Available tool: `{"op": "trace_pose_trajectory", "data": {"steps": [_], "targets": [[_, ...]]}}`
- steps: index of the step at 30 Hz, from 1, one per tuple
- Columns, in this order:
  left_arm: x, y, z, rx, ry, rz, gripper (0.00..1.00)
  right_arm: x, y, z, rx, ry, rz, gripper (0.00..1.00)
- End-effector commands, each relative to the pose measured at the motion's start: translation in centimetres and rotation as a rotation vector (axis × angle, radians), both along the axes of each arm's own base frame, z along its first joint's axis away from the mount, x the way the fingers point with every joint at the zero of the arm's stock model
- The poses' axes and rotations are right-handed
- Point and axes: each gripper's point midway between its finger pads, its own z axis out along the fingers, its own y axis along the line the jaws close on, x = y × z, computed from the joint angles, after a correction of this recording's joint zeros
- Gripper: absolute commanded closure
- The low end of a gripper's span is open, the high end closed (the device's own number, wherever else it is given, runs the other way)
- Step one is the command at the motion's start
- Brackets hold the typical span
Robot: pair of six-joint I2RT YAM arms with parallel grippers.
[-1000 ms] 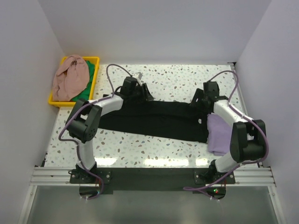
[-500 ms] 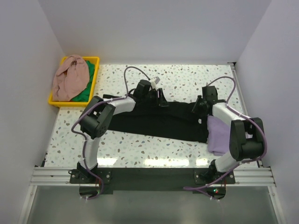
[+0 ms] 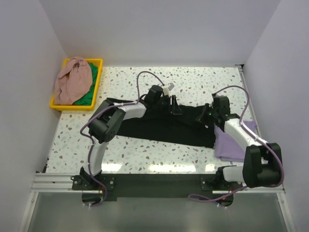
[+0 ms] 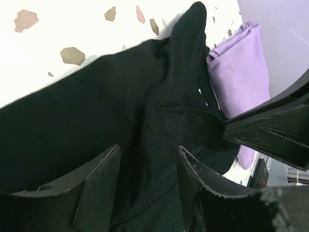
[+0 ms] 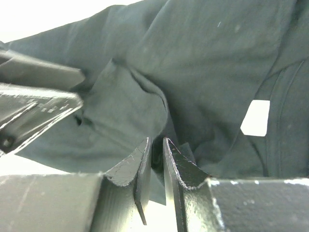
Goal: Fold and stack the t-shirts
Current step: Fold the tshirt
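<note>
A black t-shirt [image 3: 159,128] lies spread in a long band across the middle of the table. My left gripper [image 3: 177,107] hovers over its far edge, right of centre. In the left wrist view this gripper [image 4: 147,162] is open, with only black cloth [image 4: 87,111] below the fingers. My right gripper [image 3: 202,116] sits just to its right. In the right wrist view it [image 5: 157,152] is shut on a raised fold of the black t-shirt [image 5: 203,63]. A folded purple t-shirt [image 3: 231,145] lies at the right, beside the black one [image 4: 241,72].
A yellow bin [image 3: 100,72] at the far left corner holds a crumpled pink garment [image 3: 71,79] over a green one [image 3: 89,95]. White walls close in the speckled table [image 3: 193,82] on three sides. Both arms reach over the shirt, grippers close together.
My left arm has swept right along the shirt's far edge, ending beside the right gripper. The right gripper has closed from open onto a fold of black cloth.
</note>
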Motion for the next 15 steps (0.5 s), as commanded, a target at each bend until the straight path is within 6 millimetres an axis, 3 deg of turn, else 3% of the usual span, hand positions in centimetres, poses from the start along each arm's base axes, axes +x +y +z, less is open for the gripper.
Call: {"op": "trace_pose_trajectory", "data": {"steps": [1, 15], "targets": [[-0.1, -2.1, 2.4, -0.084, -0.061, -0.056, 0.46, -0.7, 1.0, 1.0, 0.05, -0.048, 0.051, 0.8], [-2.6, -3.1, 2.6, -0.136, -0.066, -0.137, 0.49, -4.7, 1.2, -0.7, 0.065, -0.017, 0.1, 0.78]]}}
